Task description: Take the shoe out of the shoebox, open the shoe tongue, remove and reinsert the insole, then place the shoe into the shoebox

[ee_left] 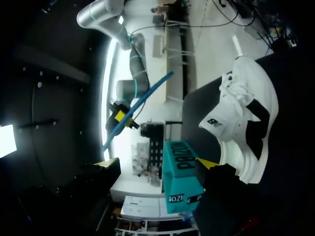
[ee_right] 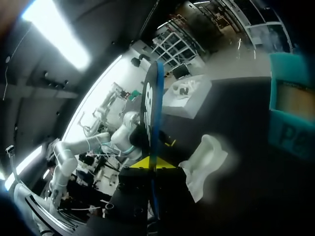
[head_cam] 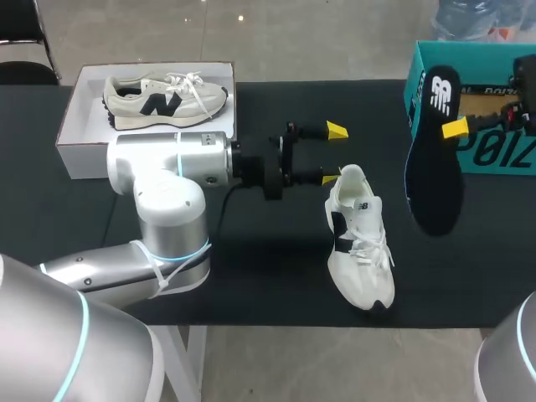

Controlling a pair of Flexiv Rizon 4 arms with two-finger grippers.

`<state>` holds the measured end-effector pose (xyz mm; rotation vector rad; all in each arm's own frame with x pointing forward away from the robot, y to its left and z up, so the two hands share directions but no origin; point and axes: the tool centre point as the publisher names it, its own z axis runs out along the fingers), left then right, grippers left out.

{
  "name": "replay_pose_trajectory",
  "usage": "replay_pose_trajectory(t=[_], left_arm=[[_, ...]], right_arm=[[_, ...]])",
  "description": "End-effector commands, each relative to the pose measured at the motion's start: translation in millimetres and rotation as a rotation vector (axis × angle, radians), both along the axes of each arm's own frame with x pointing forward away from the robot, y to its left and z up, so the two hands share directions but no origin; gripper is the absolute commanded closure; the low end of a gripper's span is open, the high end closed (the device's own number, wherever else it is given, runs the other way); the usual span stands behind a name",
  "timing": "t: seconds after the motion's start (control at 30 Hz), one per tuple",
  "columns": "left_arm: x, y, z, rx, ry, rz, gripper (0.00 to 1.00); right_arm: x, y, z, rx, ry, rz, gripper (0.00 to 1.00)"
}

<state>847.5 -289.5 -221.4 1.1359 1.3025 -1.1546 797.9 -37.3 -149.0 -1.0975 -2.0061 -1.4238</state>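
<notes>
The shoe (head_cam: 358,243) is out of its box and lies on its sole on the tabletop (head_cam: 251,276), near the front edge and right of the middle, toe toward the front edge and heel toward the far one. Its insole (head_cam: 434,159) is already out: it hangs in the air over the right part of the tabletop, pinched edge-on between the fingers of the right tool (ee_right: 153,163), just in front of the teal shoebox (head_cam: 502,151) at the far right corner. The left tool (head_cam: 334,153) is spread wide beside the heel, one yellow tip right at the collar; whether it touches cannot be told. How far the tongue is pulled back cannot be told either. So taking out and removing look done; what seems left is sliding the insole back in and returning the shoe to the shoebox. At the far left corner a white box (head_cam: 84,126) holds a second shoe (head_cam: 163,100).
</notes>
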Motion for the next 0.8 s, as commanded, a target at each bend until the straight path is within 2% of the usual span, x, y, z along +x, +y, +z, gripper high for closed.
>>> replay_pose_trajectory(t=[0.03,0.4,0.8], left_arm=[[-0.6,0,-1,-0.002,-0.002,0.003,0.00],[-0.6,0,-1,-0.002,-0.002,0.003,0.00],[-4.5,-4,5,-0.039,-0.036,-0.003,0.00]], right_arm=[[23.2,8,-7,-0.023,0.049,0.080,1.00],[48.1,50,-11,-0.025,0.079,0.160,1.00],[52.9,79,-17,-0.027,0.109,0.210,1.00]])
